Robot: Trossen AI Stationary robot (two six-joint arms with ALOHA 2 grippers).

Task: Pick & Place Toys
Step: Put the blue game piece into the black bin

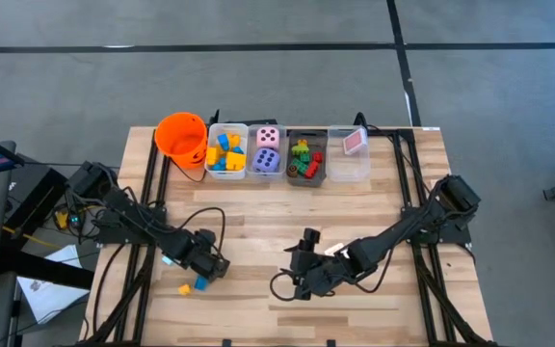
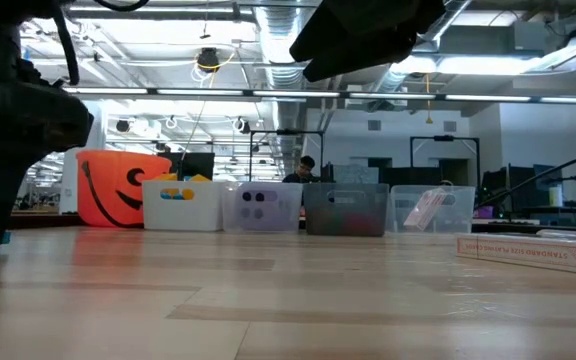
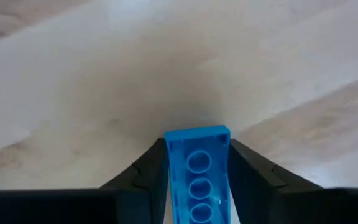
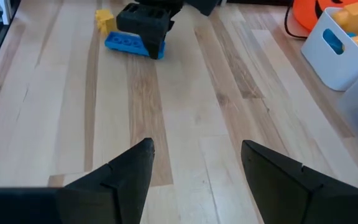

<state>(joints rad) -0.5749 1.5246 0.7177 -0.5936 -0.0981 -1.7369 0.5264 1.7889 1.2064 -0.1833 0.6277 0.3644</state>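
Left hand (image 1: 210, 263) is down low on the bench (image 1: 258, 212), near-left, and its fingers (image 3: 148, 174) are clamped on either side of a blue block (image 3: 197, 177), studs showing between them. The right wrist view shows that block (image 4: 129, 43) lying flat on the wood with the hand over one end. Just beside it, nearer the front edge, sits a yellow block (image 1: 184, 288). Right hand (image 1: 302, 280) waits near the middle of the bench, fingers (image 4: 129, 168) spread apart with nothing between them. Along the far edge, left to right: orange bucket (image 1: 180, 135), a bin (image 1: 225, 152) of yellow and blue blocks, a bin holding two dice (image 1: 267, 149), a grey bin (image 1: 305, 158) of red and green blocks, and a clear bin (image 1: 349, 154) with a pink card (image 1: 354, 143).
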